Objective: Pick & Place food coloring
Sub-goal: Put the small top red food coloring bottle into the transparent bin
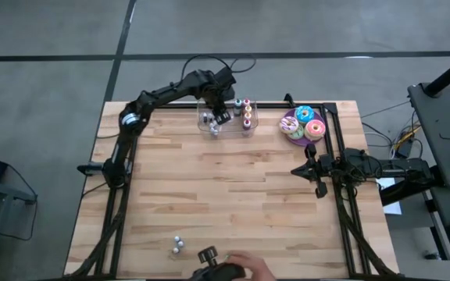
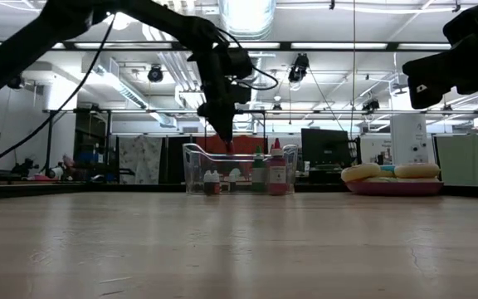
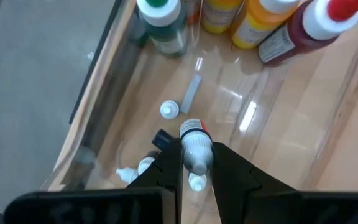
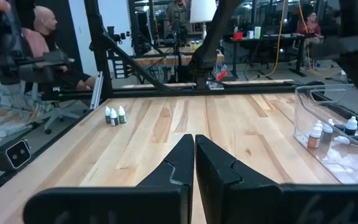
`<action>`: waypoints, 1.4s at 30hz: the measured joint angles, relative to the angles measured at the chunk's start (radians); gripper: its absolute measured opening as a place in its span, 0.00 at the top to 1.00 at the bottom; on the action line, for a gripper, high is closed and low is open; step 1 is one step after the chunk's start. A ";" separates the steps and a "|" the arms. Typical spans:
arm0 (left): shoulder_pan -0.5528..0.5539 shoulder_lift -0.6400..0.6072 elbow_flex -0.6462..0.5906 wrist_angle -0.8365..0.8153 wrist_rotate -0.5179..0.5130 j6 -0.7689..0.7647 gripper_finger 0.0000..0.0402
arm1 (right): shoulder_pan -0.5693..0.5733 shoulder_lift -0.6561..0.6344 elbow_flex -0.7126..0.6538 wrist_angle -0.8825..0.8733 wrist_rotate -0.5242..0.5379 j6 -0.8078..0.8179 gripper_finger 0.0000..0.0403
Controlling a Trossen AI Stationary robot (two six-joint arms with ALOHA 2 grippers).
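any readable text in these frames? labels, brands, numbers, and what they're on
None can be read.
Red bottle in the clear bin: dark print on its label, too blurred to read.
Small bottle in the left hand: no legible label.
Green bottle and orange bottles: no text in view.
Right hand, waiting over the table, bears no marking.

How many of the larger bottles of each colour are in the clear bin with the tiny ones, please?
Green bottle: 1
Yellow bottle: 1
Orange bottle: 1
Red bottle: 1
Total: 4
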State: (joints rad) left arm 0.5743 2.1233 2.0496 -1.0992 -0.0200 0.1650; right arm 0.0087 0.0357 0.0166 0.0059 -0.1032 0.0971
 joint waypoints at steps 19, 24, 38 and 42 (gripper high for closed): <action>-0.002 0.107 0.008 -0.013 0.000 0.000 0.90 | 0.000 0.000 0.000 0.000 -0.001 0.000 0.98; -0.007 0.129 0.007 -0.007 -0.002 0.000 0.90 | 0.000 0.000 0.000 0.000 -0.001 0.000 0.98; -0.008 0.177 0.007 0.010 -0.029 0.052 0.90 | 0.000 0.000 0.000 0.000 -0.001 0.000 0.98; -0.008 0.190 0.007 0.012 -0.032 0.062 0.90 | 0.000 0.000 0.000 0.000 -0.001 0.000 0.98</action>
State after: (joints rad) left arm 0.5659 2.3136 2.0567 -1.0874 -0.0517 0.2265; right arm 0.0087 0.0357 0.0166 0.0059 -0.1040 0.0971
